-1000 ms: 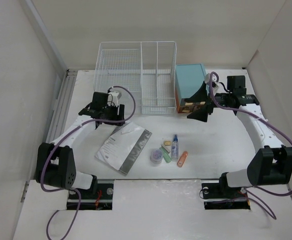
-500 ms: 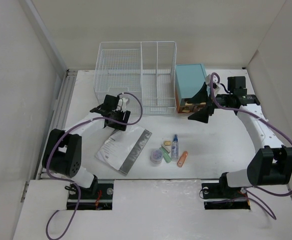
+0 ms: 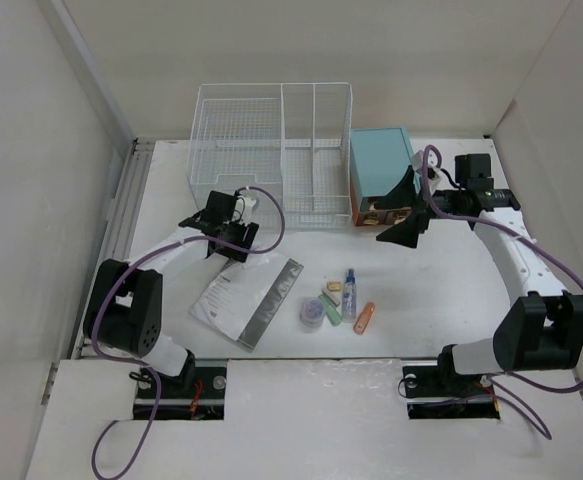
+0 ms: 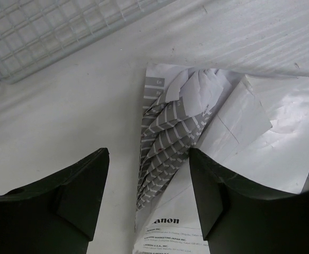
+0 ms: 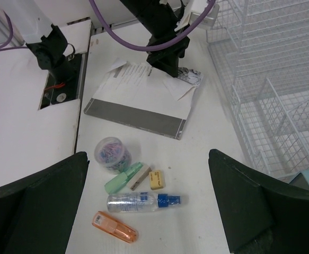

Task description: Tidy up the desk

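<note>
Left gripper (image 4: 148, 177), jaws apart, poised over curled booklet (image 4: 239, 137) on the desk (image 3: 441, 280); right gripper (image 3: 404, 208) gapes by teal cabinet (image 3: 381, 165). Booklet pickup in hand, I judge; next: lower, pinch pages

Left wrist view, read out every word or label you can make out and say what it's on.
"anon": bold print low on the white booklet; any letter before it isn't visible.
"En": grey tab near the booklet's top corner.
Fine print under "anon": too small to read.
</note>
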Action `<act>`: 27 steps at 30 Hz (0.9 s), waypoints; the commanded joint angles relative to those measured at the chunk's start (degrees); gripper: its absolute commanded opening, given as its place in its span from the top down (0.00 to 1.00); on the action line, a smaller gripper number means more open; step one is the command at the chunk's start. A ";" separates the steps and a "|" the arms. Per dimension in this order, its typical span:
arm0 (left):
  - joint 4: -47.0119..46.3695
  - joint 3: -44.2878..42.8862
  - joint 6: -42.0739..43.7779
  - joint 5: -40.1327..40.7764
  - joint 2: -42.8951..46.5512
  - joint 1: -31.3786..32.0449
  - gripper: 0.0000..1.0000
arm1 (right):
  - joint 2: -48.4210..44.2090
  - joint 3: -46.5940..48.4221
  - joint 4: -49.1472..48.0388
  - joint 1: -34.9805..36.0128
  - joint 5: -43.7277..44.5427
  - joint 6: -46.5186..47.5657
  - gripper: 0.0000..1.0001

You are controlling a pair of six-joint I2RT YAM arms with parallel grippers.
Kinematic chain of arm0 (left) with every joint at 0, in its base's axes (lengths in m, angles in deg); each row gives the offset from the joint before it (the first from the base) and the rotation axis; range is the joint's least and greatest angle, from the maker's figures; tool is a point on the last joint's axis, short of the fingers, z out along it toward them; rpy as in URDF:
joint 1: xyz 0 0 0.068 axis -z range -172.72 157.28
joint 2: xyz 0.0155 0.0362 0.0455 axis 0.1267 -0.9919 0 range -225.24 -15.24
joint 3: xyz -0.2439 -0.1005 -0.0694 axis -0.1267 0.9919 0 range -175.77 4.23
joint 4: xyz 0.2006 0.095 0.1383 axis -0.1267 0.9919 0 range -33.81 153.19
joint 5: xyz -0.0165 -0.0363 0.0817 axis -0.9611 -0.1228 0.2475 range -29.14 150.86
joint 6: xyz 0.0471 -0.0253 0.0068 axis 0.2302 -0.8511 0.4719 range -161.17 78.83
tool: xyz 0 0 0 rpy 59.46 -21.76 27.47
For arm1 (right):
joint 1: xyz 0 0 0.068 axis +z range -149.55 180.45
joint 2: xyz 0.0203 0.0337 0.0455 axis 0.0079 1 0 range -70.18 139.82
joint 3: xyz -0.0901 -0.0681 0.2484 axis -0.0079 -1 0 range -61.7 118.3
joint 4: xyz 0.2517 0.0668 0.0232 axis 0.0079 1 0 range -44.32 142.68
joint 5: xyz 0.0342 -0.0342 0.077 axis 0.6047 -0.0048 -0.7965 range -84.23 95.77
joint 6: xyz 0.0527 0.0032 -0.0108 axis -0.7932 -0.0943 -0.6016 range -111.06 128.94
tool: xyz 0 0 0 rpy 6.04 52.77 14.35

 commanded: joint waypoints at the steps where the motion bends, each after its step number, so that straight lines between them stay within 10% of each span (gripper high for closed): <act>1: -0.29 0.43 2.50 -3.84 -1.23 -0.11 0.42 | -0.34 2.31 0.71 -1.15 -3.58 2.39 0.00; 13: 2.87 -3.44 6.28 -16.06 -10.11 -0.72 0.51 | 0.19 2.31 1.76 -1.68 -4.11 3.44 0.00; 18: 2.87 -3.44 6.28 -16.86 -10.12 -0.72 0.95 | 0.71 2.83 2.29 -1.68 -4.11 3.97 0.00; 27: 2.87 -3.44 6.28 -18.44 -7.84 -0.72 1.00 | 0.72 2.83 3.43 -1.68 -4.11 5.03 0.00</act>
